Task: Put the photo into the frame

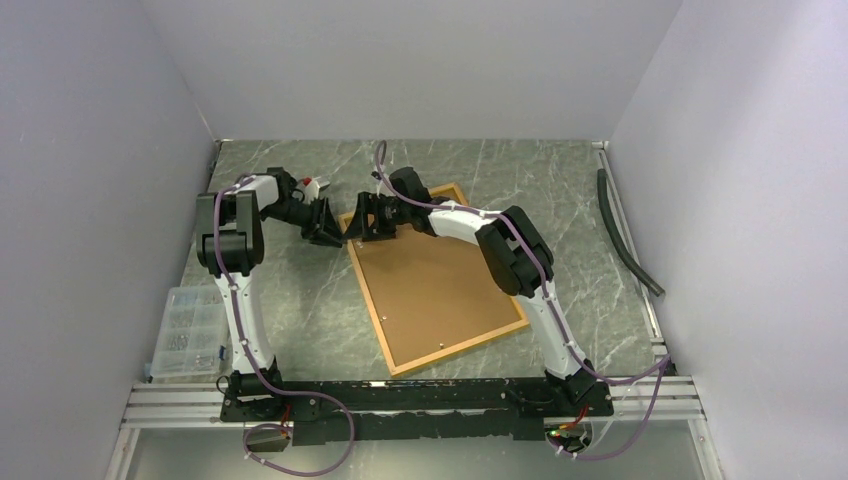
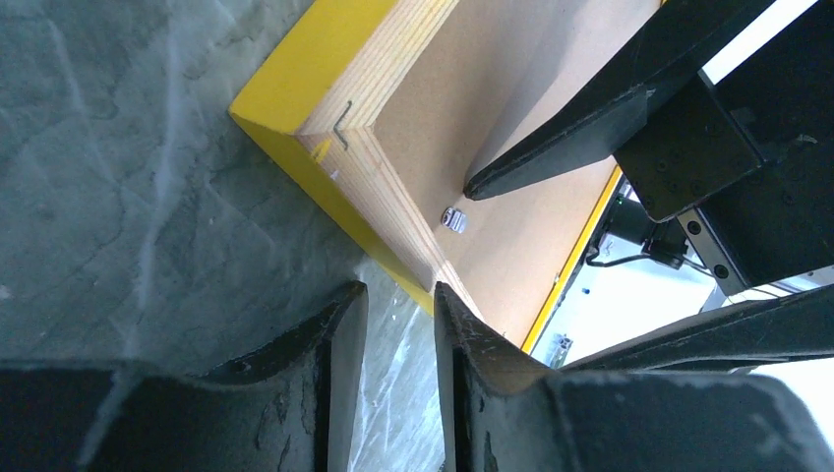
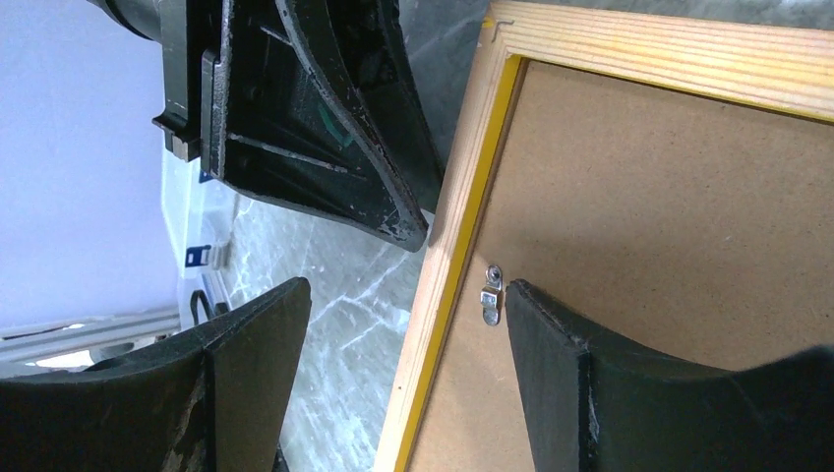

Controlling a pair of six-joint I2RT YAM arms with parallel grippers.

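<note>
Yellow frame (image 3: 669, 61) lies face-down, brown backing board (image 1: 435, 285) in it, photo out of sight; right gripper (image 3: 405, 290) spread wide astride its far-left rail beside the metal clip (image 3: 490, 300), left gripper (image 2: 398, 290) slightly parted just outside that corner, both empty: likely the clip-turning step, needing a fingertip nudge.

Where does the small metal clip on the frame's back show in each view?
Top external: too small to see; it should be near the left tool and right tool, at the frame edge.
Left wrist: clip at centre, just below the right tool's fingertip.
Right wrist: clip at centre, beside the rail.
Shared landmark: the stapled corner; in the top view, between the tools.
</note>
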